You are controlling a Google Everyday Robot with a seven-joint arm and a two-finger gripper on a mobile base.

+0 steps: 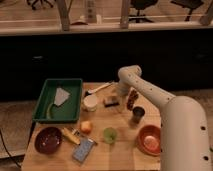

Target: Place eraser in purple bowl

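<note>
White and bulky, the arm (170,112) is seen reaching from the right over the wooden table (125,155), its gripper (118,96) lowered near the table's far edge, just above the eraser (111,102). Whether the gripper is spread or pressed together cannot be told. A green tray (75,87) is set at the left (a pale grey item lies inside). The purple bowl (48,139) sits at the front left, well apart from the eraser. An orange bowl (149,140) is placed front right. The eraser lies on the table beside a white cup (90,102).
</note>
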